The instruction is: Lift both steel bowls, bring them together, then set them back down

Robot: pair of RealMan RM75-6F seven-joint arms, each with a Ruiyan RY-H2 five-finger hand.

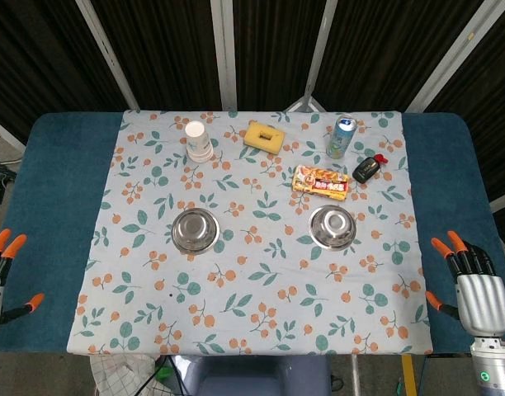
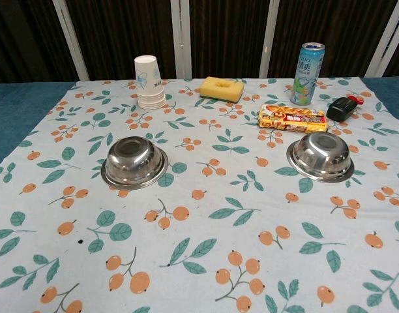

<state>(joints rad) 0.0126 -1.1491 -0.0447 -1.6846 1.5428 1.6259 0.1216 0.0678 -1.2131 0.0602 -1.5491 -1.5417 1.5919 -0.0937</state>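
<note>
Opening step: I am holding my left hand [image 1: 1,276] and right hand [image 1: 475,285] spread and empty at the table edges, bowls [image 1: 195,230] [image 1: 332,228] sitting mid-cloth, each awaiting a reach.

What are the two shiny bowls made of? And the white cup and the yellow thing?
The left bowl and right bowl look like polished steel: silvery, with mirror-like glints. The white cup is probably paper: matte, thin-rimmed, apparently several stacked together. The yellow block looks like a soft sponge, dull with a dent on top, though foam or soap can't be ruled out.
</note>
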